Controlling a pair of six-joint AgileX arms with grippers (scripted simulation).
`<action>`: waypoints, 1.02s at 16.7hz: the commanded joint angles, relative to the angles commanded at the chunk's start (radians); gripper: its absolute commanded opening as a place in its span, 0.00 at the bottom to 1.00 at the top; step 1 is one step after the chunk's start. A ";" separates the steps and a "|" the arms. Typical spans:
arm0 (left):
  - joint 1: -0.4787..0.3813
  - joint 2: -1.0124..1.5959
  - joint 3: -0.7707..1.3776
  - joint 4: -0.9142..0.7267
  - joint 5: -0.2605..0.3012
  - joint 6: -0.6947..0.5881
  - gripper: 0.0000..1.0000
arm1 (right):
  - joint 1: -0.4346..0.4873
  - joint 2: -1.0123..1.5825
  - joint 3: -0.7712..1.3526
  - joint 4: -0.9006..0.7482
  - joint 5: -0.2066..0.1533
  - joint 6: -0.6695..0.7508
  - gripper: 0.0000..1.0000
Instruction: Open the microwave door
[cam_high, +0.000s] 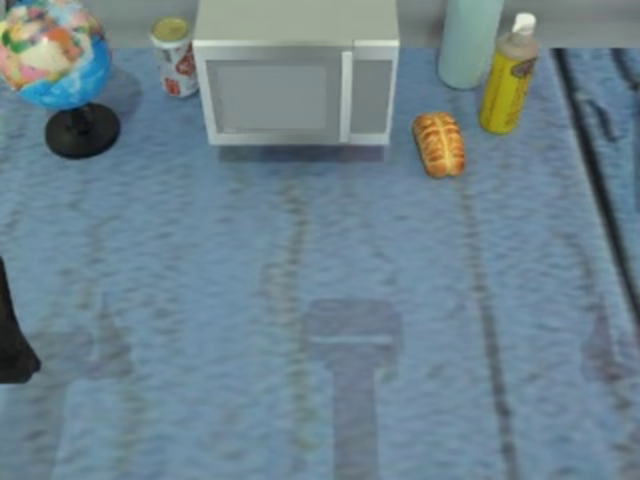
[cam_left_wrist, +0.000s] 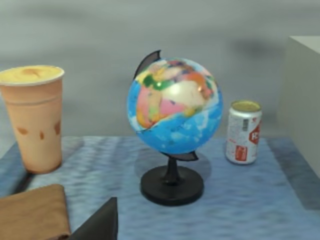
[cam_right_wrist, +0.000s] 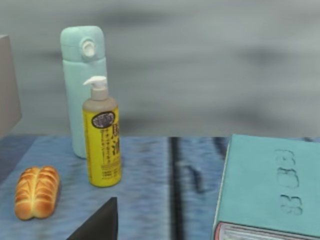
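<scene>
Blue cloth table (cam_high: 300, 330) bears closed microwave (cam_high: 296, 70); tool states indiscernible.

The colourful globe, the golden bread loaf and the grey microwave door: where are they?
Colourful globe on black stand (cam_left_wrist: 174, 106), left wrist view, on its sphere.
Golden bread loaf (cam_high: 439, 143), top view, its crust middle.
Grey-windowed silver microwave door (cam_high: 273, 97), top view, its window.

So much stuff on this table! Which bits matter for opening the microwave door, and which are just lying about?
For the job:
- microwave
- microwave door, shut

Just lying about:
- globe
- can
- bread roll
- yellow pump bottle
- pale blue flask
- orange cup
- teal book
</scene>
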 joint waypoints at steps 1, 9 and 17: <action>0.000 0.000 0.000 0.000 0.000 0.000 1.00 | 0.000 0.000 0.000 0.000 0.000 0.000 1.00; -0.115 0.291 0.291 -0.101 -0.068 -0.097 1.00 | 0.000 0.000 0.000 0.000 0.000 0.000 1.00; -0.372 1.168 1.019 -0.369 -0.229 -0.305 1.00 | 0.000 0.000 0.000 0.000 0.000 0.000 1.00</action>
